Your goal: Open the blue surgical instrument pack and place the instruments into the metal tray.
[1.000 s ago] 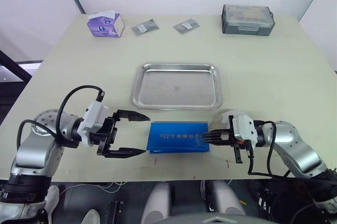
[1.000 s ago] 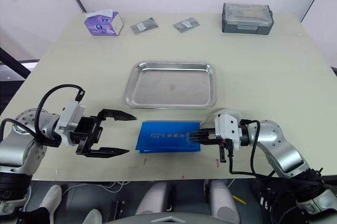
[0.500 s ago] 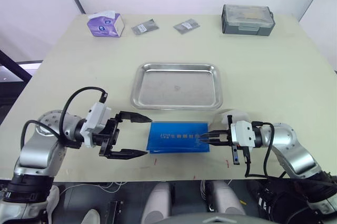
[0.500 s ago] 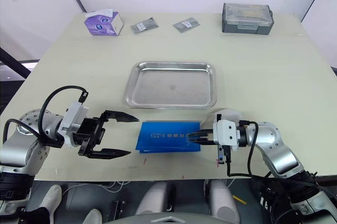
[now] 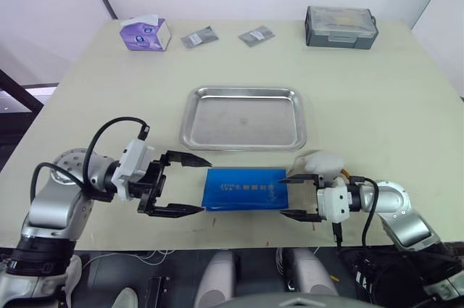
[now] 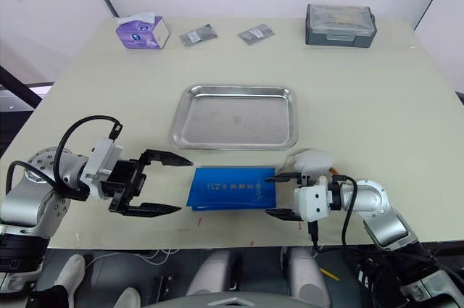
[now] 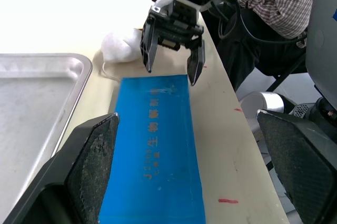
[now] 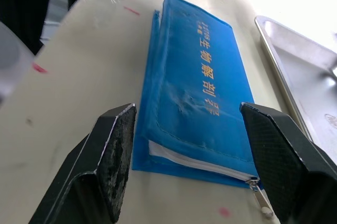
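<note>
A flat, bright-blue rectangular instrument pack with gold print (image 5: 245,189) lies closed on the cream desk (image 5: 377,105) close to its front edge, a white zip line showing along one short end in the right wrist view. Just behind it, toward the middle of the desk, sits the shallow shiny steel tray with rounded corners (image 5: 243,117), empty and apart from the pack. The left gripper (image 5: 190,185) hovers at the pack's left end, jaws released and spread wide, touching nothing. The right gripper (image 5: 294,196) faces the pack's right end, jaws likewise released, one finger on either side of the short edge without gripping it. A crumpled white wad (image 5: 320,161) rests on the desk just behind the right gripper. Along the far edge stand a purple tissue box (image 5: 145,33) at the left corner, two small grey foil packets (image 5: 199,38) near the middle, and a grey lidded box (image 5: 341,27) toward the right.
</note>
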